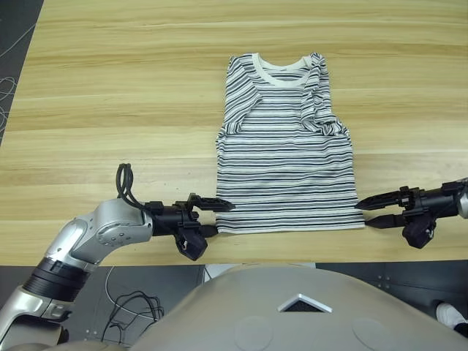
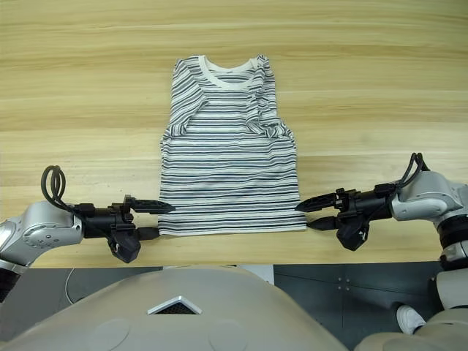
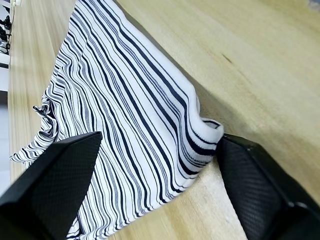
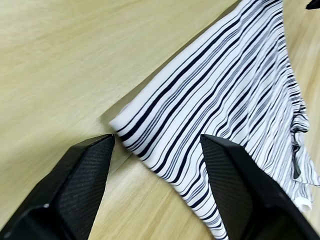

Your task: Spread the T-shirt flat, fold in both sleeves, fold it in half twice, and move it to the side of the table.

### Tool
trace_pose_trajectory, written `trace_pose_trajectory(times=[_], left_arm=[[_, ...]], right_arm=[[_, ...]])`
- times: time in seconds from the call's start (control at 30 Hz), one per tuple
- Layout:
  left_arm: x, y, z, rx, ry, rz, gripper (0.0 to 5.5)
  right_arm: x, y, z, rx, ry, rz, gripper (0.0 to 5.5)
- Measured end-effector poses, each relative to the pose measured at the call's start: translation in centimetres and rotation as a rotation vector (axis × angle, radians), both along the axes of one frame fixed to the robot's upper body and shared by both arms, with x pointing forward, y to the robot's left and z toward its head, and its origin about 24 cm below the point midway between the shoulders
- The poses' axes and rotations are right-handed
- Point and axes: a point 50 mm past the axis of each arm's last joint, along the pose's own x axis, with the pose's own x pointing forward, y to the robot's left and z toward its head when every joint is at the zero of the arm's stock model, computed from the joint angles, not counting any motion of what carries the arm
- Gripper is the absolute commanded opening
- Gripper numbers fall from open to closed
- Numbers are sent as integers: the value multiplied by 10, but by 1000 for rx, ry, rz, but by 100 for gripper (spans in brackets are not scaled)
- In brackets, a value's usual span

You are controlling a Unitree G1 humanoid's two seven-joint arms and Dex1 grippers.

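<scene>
A black-and-white striped T-shirt (image 1: 285,161) lies on the wooden table (image 1: 110,110), collar at the far end, hem toward me. Both sleeves are folded in over the body, the right one bunched (image 1: 319,99). My left gripper (image 1: 223,218) sits open at the hem's left corner; in the left wrist view that corner (image 3: 200,135) lies between its fingers (image 3: 55,190). My right gripper (image 1: 363,215) is open at the hem's right corner, and the right wrist view shows that corner (image 4: 122,125) just beyond its fingertips (image 4: 90,165).
The table's front edge (image 1: 292,259) runs just below the hem and both grippers. Bare wood stretches wide to the left and right of the shirt and behind the collar. Cables (image 1: 124,303) lie on the floor below the edge.
</scene>
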Motion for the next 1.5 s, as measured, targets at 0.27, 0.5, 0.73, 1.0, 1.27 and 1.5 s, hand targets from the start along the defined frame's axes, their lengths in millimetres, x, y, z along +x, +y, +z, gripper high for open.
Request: trace_pose_trajectory(times=[0.27,0.5,0.73,1.0,1.27,1.5], left_arm=[[-1,-2,-1,-14,10,-3,409],[-2,-1,-5,-10,28,6,299],[1,2,-9,7,22,16,181],[2,-8,-8,64,31,13,48],[-5,-24,-6,54,65,1,13],[-5,-26,-2,50,87,18,13]], right_arm=[[-1,9,-4,43,-8,31,319],[-3,16,-8,23,14,98,181],[-8,25,-13,20,57,130,43],[-7,26,-14,3,65,108,10],[-6,23,-14,1,62,86,10],[-6,28,-14,18,66,85,10]])
